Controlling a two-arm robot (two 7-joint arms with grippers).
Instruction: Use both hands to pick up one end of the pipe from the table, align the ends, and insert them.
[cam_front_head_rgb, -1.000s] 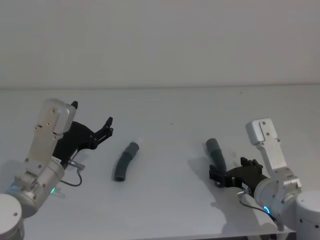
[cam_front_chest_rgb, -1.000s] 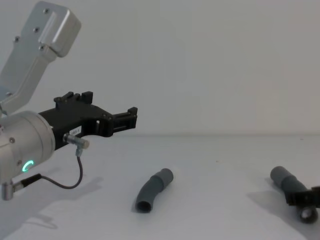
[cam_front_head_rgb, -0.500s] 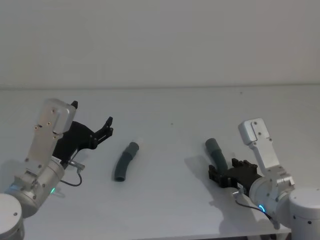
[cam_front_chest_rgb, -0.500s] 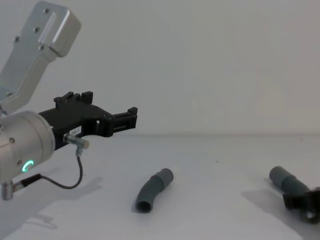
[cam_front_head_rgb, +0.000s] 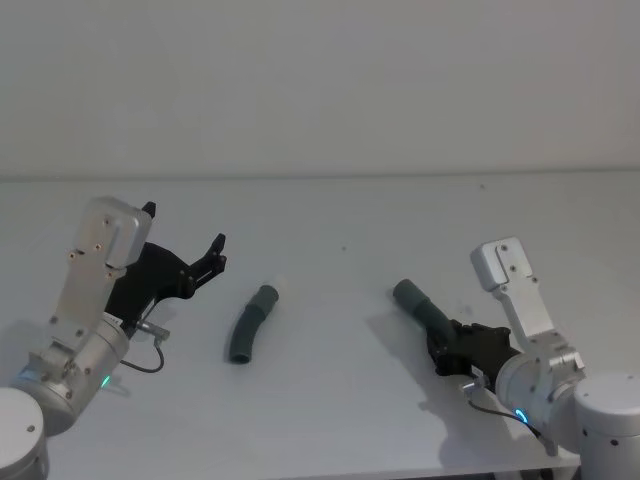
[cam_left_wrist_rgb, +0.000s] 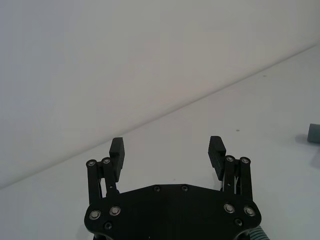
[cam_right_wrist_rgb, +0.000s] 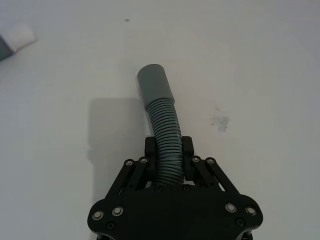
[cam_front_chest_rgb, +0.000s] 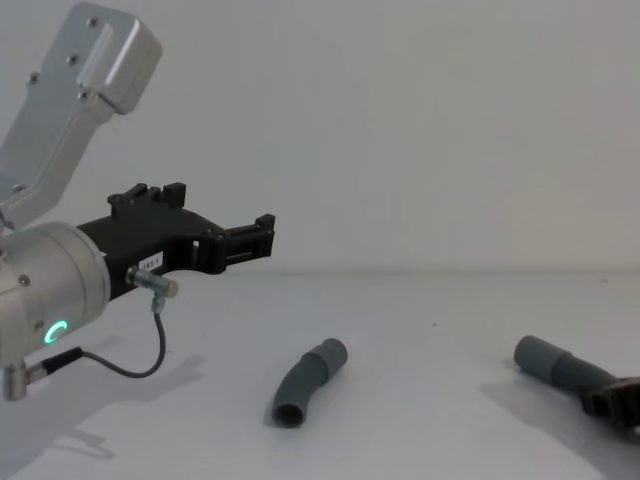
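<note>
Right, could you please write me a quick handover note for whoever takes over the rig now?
Left gripper: open, hovering above the table, left of the second hose piece, which lies untouched.
Right gripper: shut on the ribbed part of the first hose piece, its wide cuff pointing away.
Done: one piece gripped.
To do: grip the other piece, align the ends, insert.

One hose piece lying on the worktop left of centre, left pincer above the worktop to its left, second hose piece far right, in the right pincer.
</note>
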